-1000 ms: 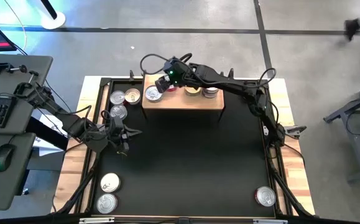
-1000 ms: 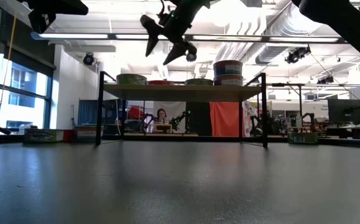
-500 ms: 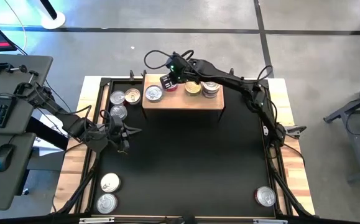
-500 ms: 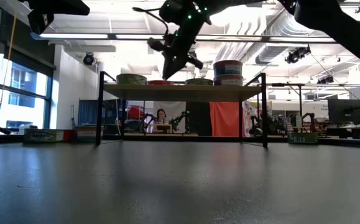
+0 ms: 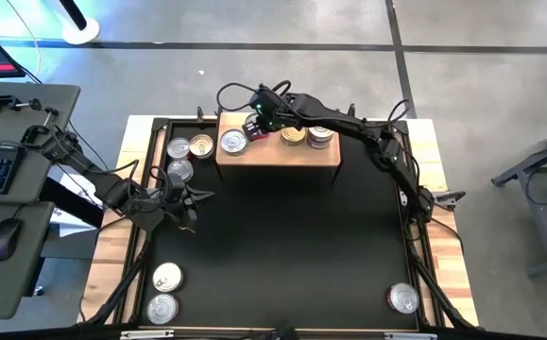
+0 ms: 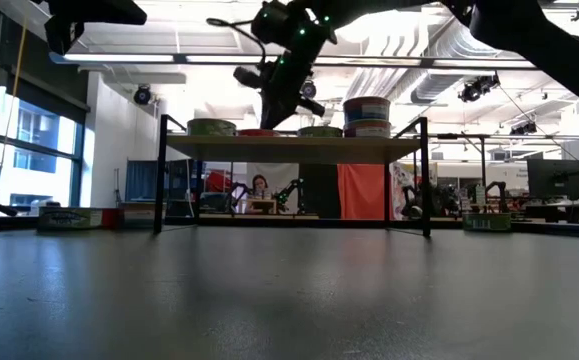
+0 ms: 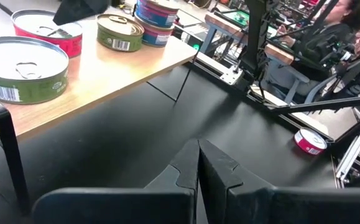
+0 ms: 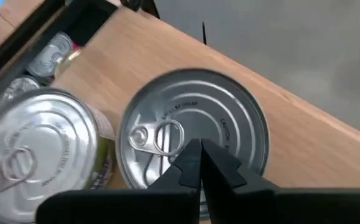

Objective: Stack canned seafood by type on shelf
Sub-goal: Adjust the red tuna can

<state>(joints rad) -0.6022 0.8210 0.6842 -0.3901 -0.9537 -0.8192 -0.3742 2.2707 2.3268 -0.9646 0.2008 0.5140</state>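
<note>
The shelf (image 5: 278, 151) is being shown as light, matt natural wood with a fine grain, carried on thin black metal legs (image 6: 159, 185). The tins are being presented as bright, smooth metal: a silver ring-pull lid (image 8: 195, 134) with glossy sheen, and a green-labelled tin (image 7: 21, 68) wrapped in printed paper. A red-labelled tin (image 7: 48, 32) is being seen beside it. The black mat (image 5: 282, 246) is being rendered dull and faintly textured.

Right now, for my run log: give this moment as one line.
right pincer: shut, empty, above red can on shelf | left pincer: shut, waiting over mat
</note>
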